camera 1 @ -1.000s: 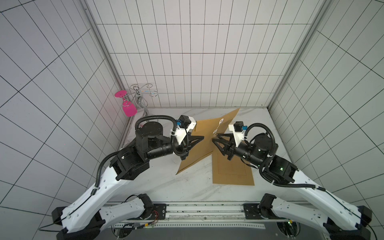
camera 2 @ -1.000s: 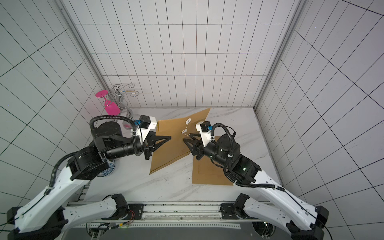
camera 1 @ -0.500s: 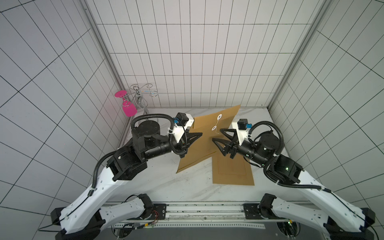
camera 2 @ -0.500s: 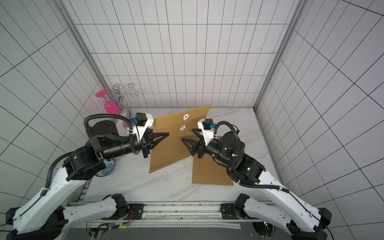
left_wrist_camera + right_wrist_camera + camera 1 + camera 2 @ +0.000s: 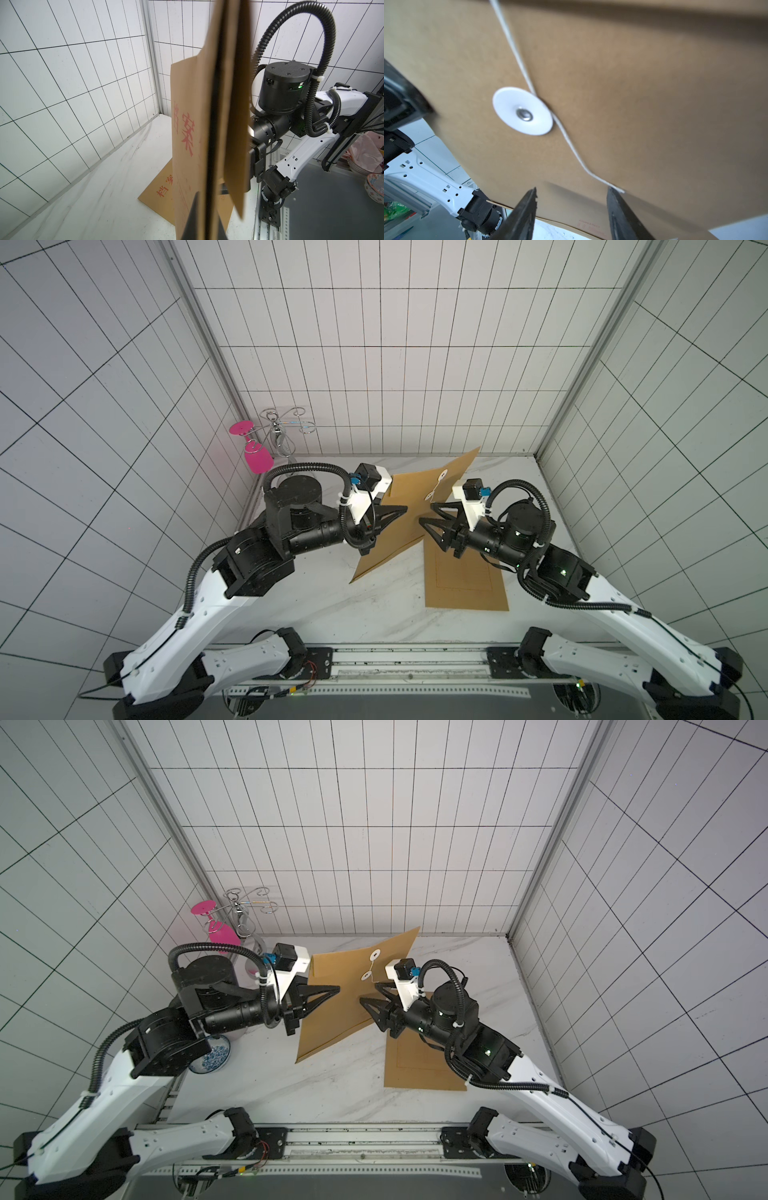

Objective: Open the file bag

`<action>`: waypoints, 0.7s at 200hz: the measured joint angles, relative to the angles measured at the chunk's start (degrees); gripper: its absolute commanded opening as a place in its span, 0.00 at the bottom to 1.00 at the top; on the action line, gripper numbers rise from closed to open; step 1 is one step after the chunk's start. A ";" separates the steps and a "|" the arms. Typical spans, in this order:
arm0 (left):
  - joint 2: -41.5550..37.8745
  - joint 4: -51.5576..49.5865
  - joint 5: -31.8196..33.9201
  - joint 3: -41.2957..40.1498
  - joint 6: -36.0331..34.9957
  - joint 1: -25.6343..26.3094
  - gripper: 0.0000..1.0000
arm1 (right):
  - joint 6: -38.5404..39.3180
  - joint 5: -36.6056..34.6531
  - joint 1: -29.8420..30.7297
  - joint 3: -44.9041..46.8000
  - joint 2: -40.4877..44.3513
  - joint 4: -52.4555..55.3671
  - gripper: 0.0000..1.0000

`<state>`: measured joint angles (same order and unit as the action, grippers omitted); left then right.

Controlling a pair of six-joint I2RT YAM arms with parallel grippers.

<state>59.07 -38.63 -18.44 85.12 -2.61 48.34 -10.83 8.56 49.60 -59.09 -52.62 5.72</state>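
A brown file bag (image 5: 415,489) (image 5: 340,969) stands tilted above the table, with my left gripper (image 5: 405,508) (image 5: 338,988) shut on its edge. The left wrist view shows the bag (image 5: 187,128) edge-on, with red characters on it, pinched at my left gripper (image 5: 204,224). On its face are an upper white disc (image 5: 441,475) and a lower white disc (image 5: 429,496) (image 5: 522,111), with a white string (image 5: 571,145) running past. My right gripper (image 5: 426,512) (image 5: 368,993) (image 5: 572,189) is open just off the bag's face. The string's loose end lies by one fingertip.
A second brown file bag (image 5: 461,585) (image 5: 419,1069) lies flat on the marble table under my right arm. A wire rack with a pink glass (image 5: 257,452) stands at the back left corner. A blue patterned bowl (image 5: 210,1058) sits under my left arm. Tiled walls close three sides.
My right gripper's jaws have spread wider, and it has shifted slightly along the bag's face. The bag's top corner has risen a little in my left gripper.
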 measured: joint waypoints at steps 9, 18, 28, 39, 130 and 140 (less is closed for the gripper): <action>0.00 -0.04 -0.04 0.00 -0.02 0.00 0.00 | 0.22 -0.59 0.00 0.04 0.94 -0.11 0.66; -0.02 -0.09 -0.09 0.02 -0.02 0.00 0.00 | 0.24 -0.96 -0.07 0.09 1.99 -0.33 0.66; -0.02 -0.15 -0.15 0.04 -0.02 0.00 0.00 | 0.33 -1.11 -0.07 0.07 2.93 -0.79 0.66; 0.00 -0.15 -0.33 0.04 -0.02 0.00 0.00 | 0.39 -1.09 -0.07 -0.02 3.23 -1.03 0.65; 0.02 0.31 7.32 0.04 -1.60 0.07 0.00 | 0.33 -0.50 -0.07 -0.39 11.87 2.62 0.68; 0.20 0.33 7.52 0.04 -1.77 0.09 0.00 | 0.44 -0.74 -0.09 -0.61 12.74 2.64 0.68</action>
<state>59.27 -38.30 -10.92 85.17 -4.38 48.42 -10.39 7.81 49.52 -59.70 -39.88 8.36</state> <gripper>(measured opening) 0.048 0.681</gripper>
